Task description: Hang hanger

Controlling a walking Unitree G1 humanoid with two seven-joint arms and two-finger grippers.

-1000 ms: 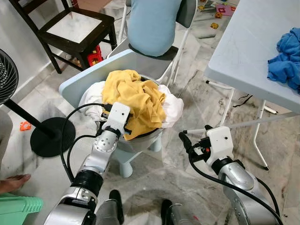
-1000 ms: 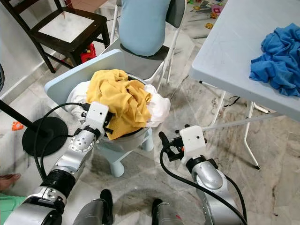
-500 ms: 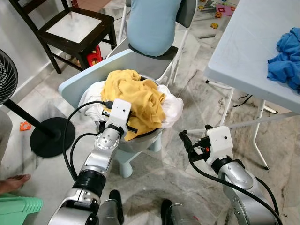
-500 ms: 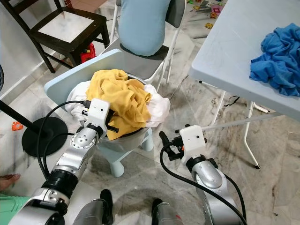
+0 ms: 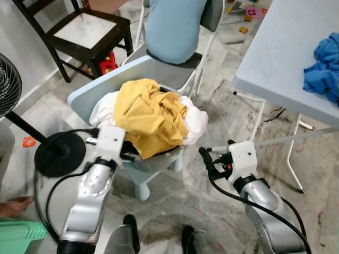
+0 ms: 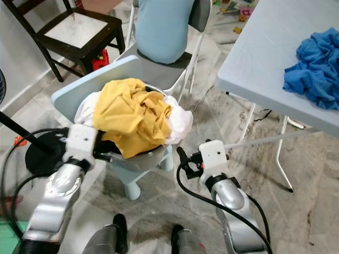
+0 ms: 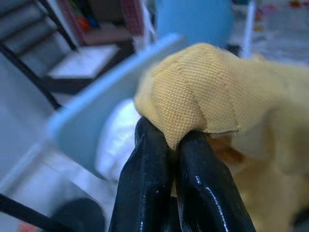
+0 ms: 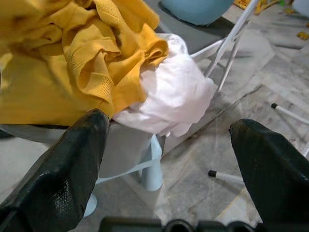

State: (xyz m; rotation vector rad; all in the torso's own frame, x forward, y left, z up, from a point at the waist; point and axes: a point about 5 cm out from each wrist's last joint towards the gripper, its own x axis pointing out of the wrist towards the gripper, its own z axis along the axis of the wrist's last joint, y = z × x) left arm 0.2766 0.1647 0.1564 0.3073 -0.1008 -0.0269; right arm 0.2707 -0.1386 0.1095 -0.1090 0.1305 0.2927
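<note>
The left gripper [image 7: 166, 145] is pinching a fold of the yellow garment [image 5: 151, 114] between its two black fingers [image 7: 145, 174], which are pressing together with the cloth bunching out just above their tips. Seen from the head, this gripper is sitting at the near left edge of the laundry pile, with the silver left arm [image 5: 90, 198] reaching up to it from below. The yellow garment is lying heaped on top of white clothes [image 5: 193, 119], and both are filling a grey basket [image 5: 85, 95] that is standing on a pale blue legged stand on the marble floor [image 5: 175, 211].

The right gripper [image 8: 169, 140] is hovering low beside the basket on its right, apart from the clothes, with its fingers spread wide and nothing between them; its wrist camera is looking across at the yellow and white pile. The right arm [image 5: 265, 201] is bending in from the lower right.

No hanger can be made out in any of the views.

Behind the basket a folding chair [image 5: 204, 32] is standing with a pale blue cushion [image 5: 172, 26] on it, and a dark wooden chair [image 5: 79, 32] is standing to the left. A fan's black base [image 5: 55, 153] is resting on the floor near the left arm. To the right, a grey table [image 5: 280, 58] is carrying a crumpled blue cloth [image 5: 323, 69].
</note>
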